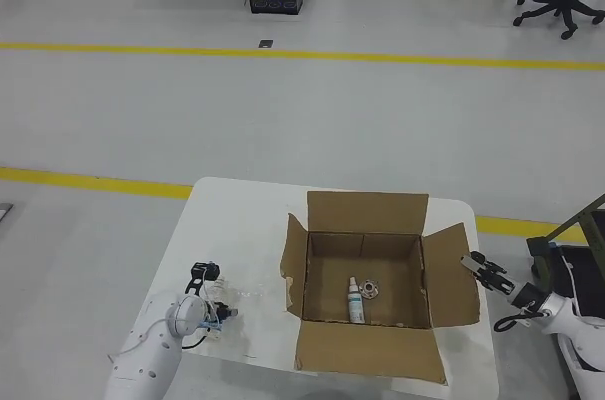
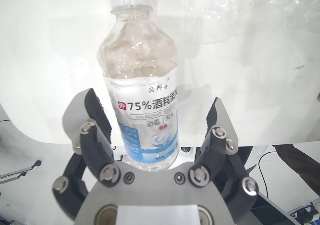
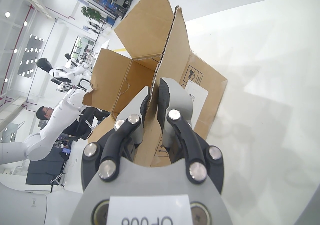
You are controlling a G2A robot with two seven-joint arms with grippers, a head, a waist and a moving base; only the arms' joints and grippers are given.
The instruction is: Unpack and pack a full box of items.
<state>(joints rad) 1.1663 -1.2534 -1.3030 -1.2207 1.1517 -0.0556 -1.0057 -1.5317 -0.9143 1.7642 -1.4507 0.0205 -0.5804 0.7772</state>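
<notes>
Nearest the lens, the left pincer (image 2: 153,100) is seen spread wide, with a clear bottle (image 2: 140,60) lying on the white bench (image 2: 50,35) between its fingers. One pad is close against the label and the other stands clear of it. A crumpled plastic bag (image 2: 225,15) lies beyond the pincer, beside the bottle's neck. The right pincer (image 3: 155,88) is clamped narrow on the edge of a flap (image 3: 175,43) of the box (image 1: 366,350), by which the box is judged to be steadied. A small spray bottle (image 1: 355,300) and a round part (image 1: 370,291) lie on the box floor, so unpacking is judged unfinished. If the bottle is being released, the left pincer should be drawn straight back along the bottle's axis, without sideways drift, since the round body is likely to roll when nudged. The flap should be held until the next item is lifted out.
</notes>
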